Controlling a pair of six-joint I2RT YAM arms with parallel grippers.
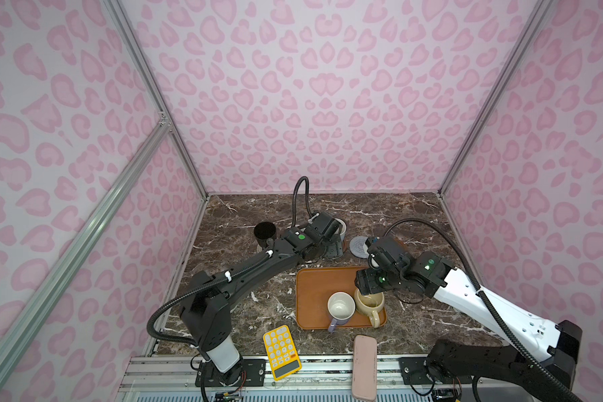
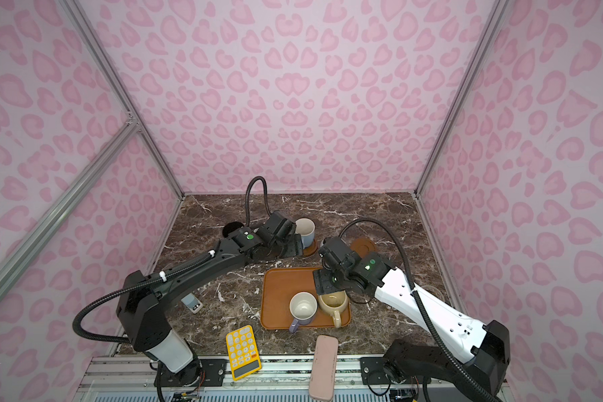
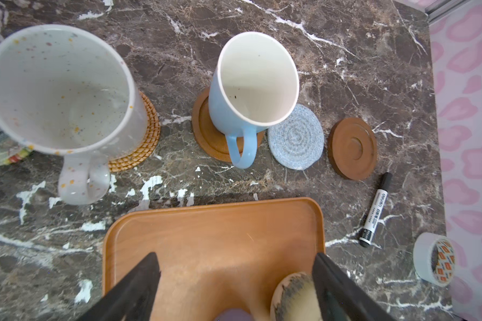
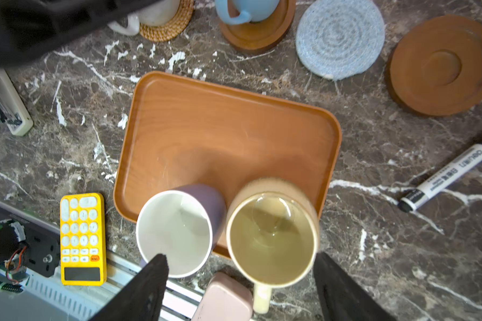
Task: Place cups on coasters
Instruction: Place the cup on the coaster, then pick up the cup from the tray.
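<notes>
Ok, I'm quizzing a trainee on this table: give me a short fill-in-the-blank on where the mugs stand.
The handled mug on a round brown wooden coaster is ____ outside.
The tan rattan round coaster bears the ____ white mug.
The lavender mug and rounder beige mug stand on the orange-brown rectangular ____.
Missing: light-blue; speckled; tray.

Counted five cups: black (image 1: 264,231), speckled white (image 3: 56,89), light blue (image 3: 256,80), purple (image 1: 341,306), beige (image 4: 272,239). Counted five coasters: two wooden (image 3: 206,139) (image 3: 352,148), one rattan (image 3: 142,144), one grey-blue (image 3: 297,141), one with a coloured rim. Spotted one tray (image 3: 206,236), one pen (image 3: 376,209), one tape roll (image 3: 426,258), one calculator (image 4: 82,239).
</notes>
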